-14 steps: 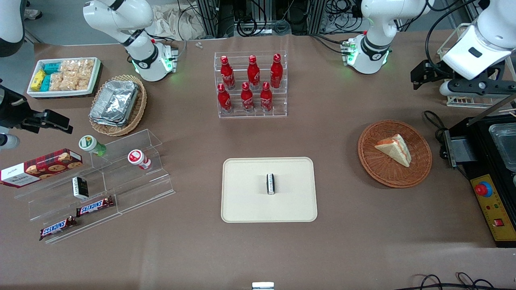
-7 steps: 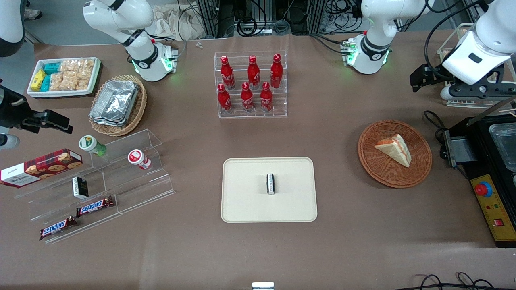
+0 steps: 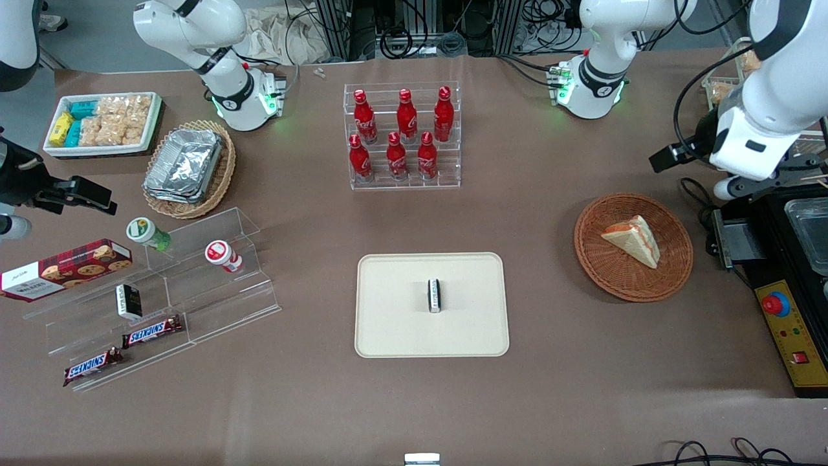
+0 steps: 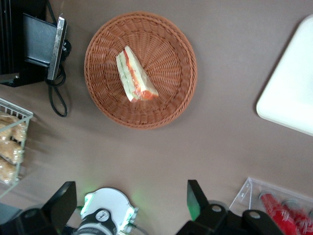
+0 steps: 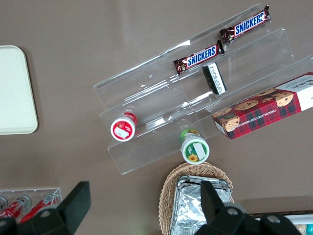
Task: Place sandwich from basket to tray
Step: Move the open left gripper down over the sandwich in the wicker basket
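The gripper (image 4: 128, 188) is held above the surface at one o'clock of the basket (image 3: 634, 247). In the front view it is largely hidden by the arm's own white link. In the wrist view only the ends of its jaws are seen, set wide apart, and the rest is cut off. Only one corner of the tray (image 4: 288, 93) is caught there. The black machine (image 3: 789, 259) at three o'clock of the basket is cut by the picture's edge. The print on the small packet (image 3: 435, 295) on the tray cannot be read.
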Motion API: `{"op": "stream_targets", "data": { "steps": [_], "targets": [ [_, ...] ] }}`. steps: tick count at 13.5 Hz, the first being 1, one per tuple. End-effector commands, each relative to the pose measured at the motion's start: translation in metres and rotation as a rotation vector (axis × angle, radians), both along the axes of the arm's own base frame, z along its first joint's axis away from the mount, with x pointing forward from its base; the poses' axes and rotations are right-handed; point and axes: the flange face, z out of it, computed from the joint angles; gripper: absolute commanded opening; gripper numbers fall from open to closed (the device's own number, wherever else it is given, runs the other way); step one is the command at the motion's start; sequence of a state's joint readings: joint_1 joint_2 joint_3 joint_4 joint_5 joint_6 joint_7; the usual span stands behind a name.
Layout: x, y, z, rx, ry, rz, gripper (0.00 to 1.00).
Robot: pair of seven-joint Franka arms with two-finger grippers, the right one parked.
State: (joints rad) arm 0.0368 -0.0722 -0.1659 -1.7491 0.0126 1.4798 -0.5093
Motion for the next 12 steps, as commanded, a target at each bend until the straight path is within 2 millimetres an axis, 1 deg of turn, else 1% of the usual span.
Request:
{"op": "stream_targets", "data": {
  "steps": [1, 2, 3, 4, 5, 7, 10, 12],
  "targets": [
    [-0.015, 0.020, -0.029, 0.027, -0.048, 0.125, 1.00],
    [-0.018, 0.021, -0.045, 0.018, -0.054, 0.132, 1.00],
    [-0.018, 0.038, -0.061, 0.010, -0.060, 0.170, 1.00],
    [-0.019, 0.047, -0.079, 0.004, -0.065, 0.190, 1.00],
    [-0.023, 0.049, -0.098, 0.003, -0.073, 0.196, 1.00],
    [-0.034, 0.053, -0.141, 0.011, -0.098, 0.273, 1.00],
    [-0.038, 0.056, -0.185, 0.007, -0.133, 0.312, 1.00],
    [-0.042, 0.083, -0.214, 0.005, -0.137, 0.410, 1.00]
  ]
}}
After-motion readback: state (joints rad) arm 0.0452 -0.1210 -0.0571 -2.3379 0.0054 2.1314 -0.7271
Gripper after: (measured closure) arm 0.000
